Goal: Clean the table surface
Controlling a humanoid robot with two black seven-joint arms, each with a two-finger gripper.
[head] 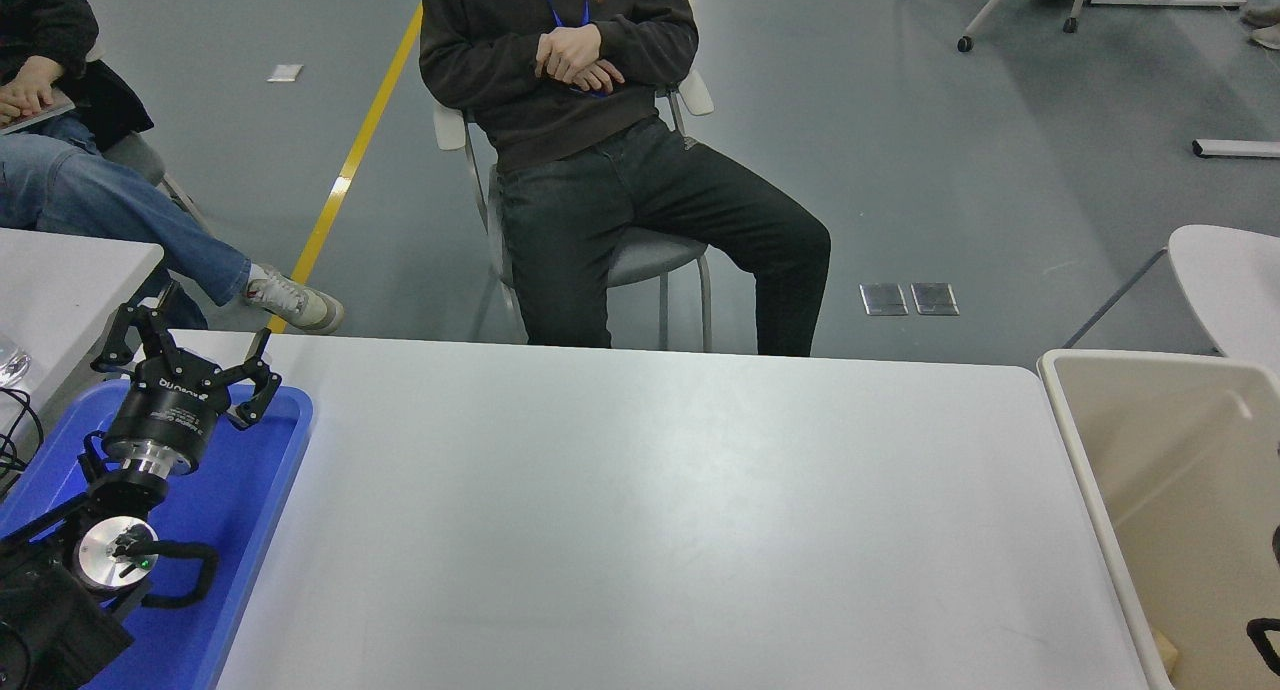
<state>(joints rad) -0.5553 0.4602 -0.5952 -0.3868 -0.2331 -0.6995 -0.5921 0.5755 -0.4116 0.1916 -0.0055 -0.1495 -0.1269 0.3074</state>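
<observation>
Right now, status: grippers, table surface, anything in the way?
Left gripper open, parked over blue tray. Right gripper out of view. Table surface bare. Beige bin at right edge.

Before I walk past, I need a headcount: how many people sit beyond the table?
2: one person on a chair straight across, another person at the far left, partly cut off. Others may be out of frame.

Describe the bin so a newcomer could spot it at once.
Start at the big white table and follow it to its right end. The bin stands right beside that end, a deep beige plastic tub; the tray at the opposite end is blue and shallow.
</observation>
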